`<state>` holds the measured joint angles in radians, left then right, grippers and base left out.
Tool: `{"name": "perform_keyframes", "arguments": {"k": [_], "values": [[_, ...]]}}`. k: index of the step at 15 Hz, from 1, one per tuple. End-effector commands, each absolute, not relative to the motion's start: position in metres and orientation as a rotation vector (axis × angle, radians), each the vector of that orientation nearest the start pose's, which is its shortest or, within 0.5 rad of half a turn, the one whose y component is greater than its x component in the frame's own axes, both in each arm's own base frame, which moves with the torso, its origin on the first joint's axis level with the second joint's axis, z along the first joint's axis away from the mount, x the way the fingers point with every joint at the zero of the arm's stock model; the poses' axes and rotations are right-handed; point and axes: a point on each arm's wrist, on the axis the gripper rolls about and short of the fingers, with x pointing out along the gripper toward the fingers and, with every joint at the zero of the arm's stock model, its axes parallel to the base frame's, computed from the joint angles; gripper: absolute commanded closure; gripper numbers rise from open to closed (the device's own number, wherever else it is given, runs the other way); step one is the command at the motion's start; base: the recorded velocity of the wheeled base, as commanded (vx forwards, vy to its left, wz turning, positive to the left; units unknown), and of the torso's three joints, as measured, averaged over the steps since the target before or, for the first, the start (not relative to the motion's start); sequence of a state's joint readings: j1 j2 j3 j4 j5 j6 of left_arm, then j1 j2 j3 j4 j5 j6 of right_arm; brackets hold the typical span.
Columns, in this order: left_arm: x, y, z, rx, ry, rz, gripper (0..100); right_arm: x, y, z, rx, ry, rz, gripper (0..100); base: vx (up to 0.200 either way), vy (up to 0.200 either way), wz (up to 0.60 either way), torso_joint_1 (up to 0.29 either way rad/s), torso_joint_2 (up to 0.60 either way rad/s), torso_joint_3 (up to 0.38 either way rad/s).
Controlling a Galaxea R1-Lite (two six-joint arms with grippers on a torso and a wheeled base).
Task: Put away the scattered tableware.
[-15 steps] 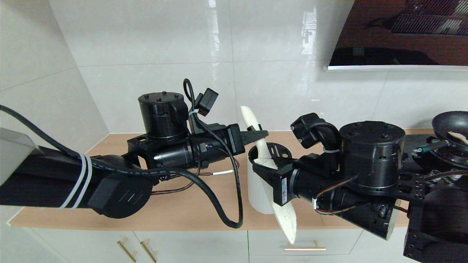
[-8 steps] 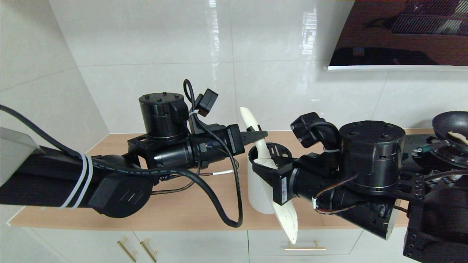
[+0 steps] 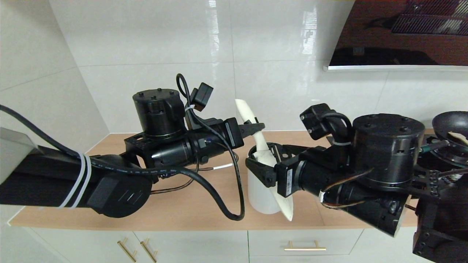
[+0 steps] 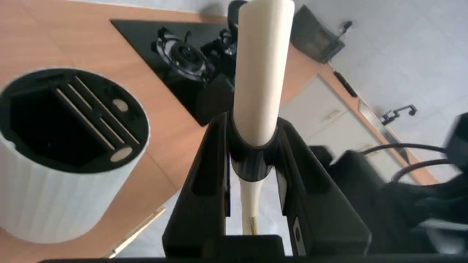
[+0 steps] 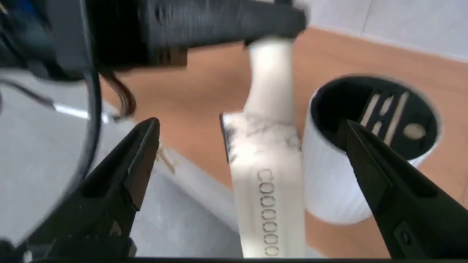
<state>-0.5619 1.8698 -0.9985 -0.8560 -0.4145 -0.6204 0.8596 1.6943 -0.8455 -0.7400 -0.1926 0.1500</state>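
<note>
Two arms meet over the wooden counter (image 3: 175,208): the left gripper (image 3: 254,128) clamps the handle of a white knife, while the right gripper (image 3: 268,160) stands with jaws spread wide on either side of the blade, touching nothing. The knife hangs tilted, blade down, close beside the white utensil holder (image 3: 257,193) but outside it. By that showing, the stowing is only partway done, with the drop into the holder left to do.

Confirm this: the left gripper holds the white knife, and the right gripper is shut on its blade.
The left gripper does hold the white knife, but the right gripper is open, not shut: the right wrist view shows its fingers spread either side of the blade.
</note>
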Motion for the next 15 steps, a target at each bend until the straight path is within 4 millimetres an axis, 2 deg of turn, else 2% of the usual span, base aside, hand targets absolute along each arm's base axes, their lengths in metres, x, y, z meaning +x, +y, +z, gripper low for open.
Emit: {"name": "perform_keyframes", "arguments": {"k": [1,4,6,7,8,9,13,15], "values": [[0.300,-0.196,0.206,-0.571,0.275,-0.935,100,0.209,0.211,0.225,0.125,0.084,0.605,0,0.000,0.000,0.00,0.000,0.00,0.000],[0.303,-0.175,0.232,-0.563,0.144,-0.917,100,0.218,0.180,0.245,0.155,0.018,0.519,0,0.000,0.000,0.00,0.000,0.00,0.000],[0.311,-0.164,0.252,-0.528,0.029,-0.901,100,0.214,0.172,0.253,0.169,-0.011,0.509,0,0.000,0.000,0.00,0.000,0.00,0.000],[0.317,-0.164,0.267,-0.499,-0.046,-0.907,100,0.214,0.167,0.256,0.172,-0.020,0.494,0,0.000,0.000,0.00,0.000,0.00,0.000],[0.319,-0.165,0.271,-0.488,-0.067,-0.910,100,0.214,0.166,0.256,0.172,-0.021,0.491,0,0.000,0.000,0.00,0.000,0.00,0.000],[0.323,-0.168,0.268,-0.454,-0.087,-0.896,100,0.216,0.165,0.255,0.171,-0.019,0.485,0,0.000,0.000,0.00,0.000,0.00,0.000],[0.348,-0.180,0.233,-0.320,-0.161,-0.883,100,0.218,0.166,0.251,0.165,-0.006,0.484,0,0.000,0.000,0.00,0.000,0.00,0.000],[0.354,-0.183,0.226,-0.275,-0.194,-0.882,100,0.218,0.167,0.251,0.164,-0.005,0.484,0,0.000,0.000,0.00,0.000,0.00,0.000]]}}
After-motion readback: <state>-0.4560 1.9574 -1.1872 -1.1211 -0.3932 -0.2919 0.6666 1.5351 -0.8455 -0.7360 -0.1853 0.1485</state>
